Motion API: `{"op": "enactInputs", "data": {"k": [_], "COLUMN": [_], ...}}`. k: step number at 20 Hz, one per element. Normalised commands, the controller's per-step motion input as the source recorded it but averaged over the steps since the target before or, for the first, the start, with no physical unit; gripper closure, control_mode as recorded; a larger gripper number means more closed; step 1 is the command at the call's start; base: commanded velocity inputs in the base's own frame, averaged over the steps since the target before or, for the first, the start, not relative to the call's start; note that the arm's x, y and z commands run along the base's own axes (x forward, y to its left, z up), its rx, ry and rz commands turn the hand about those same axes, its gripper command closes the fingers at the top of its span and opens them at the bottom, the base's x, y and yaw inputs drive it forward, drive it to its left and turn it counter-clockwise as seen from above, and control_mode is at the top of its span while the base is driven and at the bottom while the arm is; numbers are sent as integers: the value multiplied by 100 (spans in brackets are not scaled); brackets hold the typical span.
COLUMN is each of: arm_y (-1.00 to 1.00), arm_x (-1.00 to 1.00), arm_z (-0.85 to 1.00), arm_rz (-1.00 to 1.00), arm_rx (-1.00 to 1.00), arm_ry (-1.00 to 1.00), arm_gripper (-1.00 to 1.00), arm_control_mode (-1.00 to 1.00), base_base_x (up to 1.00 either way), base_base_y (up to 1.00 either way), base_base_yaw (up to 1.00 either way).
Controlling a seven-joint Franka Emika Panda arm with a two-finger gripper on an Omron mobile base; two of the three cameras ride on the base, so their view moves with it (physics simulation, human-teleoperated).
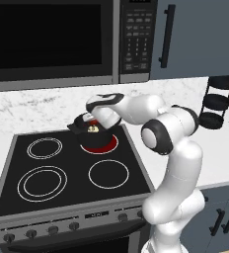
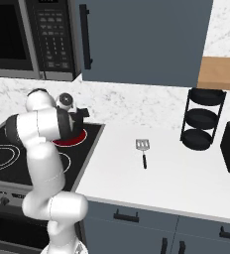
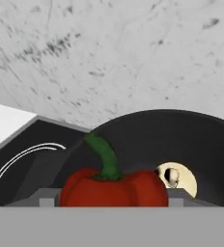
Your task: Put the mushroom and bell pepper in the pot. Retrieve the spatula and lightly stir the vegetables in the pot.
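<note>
Hovering over the pot [image 1: 97, 140], the gripper [image 1: 91, 123] grasps the bell pepper [image 3: 115, 187]: in the hand view the red body sits right between the finger tips, green stem pointing up toward the pot's far wall, jaws spread wide around it.

Everything below is placed relative to the pot.

- Pot: on the glowing red back-right burner [image 1: 109, 146] of the stove [image 1: 18, 170], directly under the gripper.
- Mushroom [image 3: 176, 178]: already inside the pot, pale disc on the black floor, just beyond and to the right of the pepper in the hand view. Mushroom step looks done.
- Bell pepper: above the pot's mouth, not yet resting on the floor as far as I can tell. Drop direction is straight down, no sideways travel needed.
- Spatula [image 2: 143, 151]: well apart from the pot, out on the white counter [image 2: 186, 173] to its right, past the stove edge. Long axis runs roughly front-to-back, grey head toward the backsplash, handle toward the robot.

Only 1 arm, so after release it has to swing right across the stove edge for the handle.
</note>
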Motion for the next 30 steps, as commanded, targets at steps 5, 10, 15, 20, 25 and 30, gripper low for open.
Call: {"op": "enactInputs", "data": {"k": [5,10,15,20,25,30], "arm_y": [0,2,8,0,0,-9], "arm_x": [39,27,23,10,0,-28], "arm_z": [-36,-23,-10,0,18,74], "arm_rz": [-3,-2,-3,-3,-3,-2], "arm_rx": [-3,-2,-1,0,0,0], "arm_ry": [0,0,1,0,0,-4], "arm_gripper": [100,100,-100,-100,-100,-100], "arm_control_mode": [-100,-100,-100,-100,-100,-100], "base_base_x": [0,0,0,0,0,0], "base_base_y": [0,0,0,0,0,0], "base_base_yaw": [0,0,0,0,0,0]}}
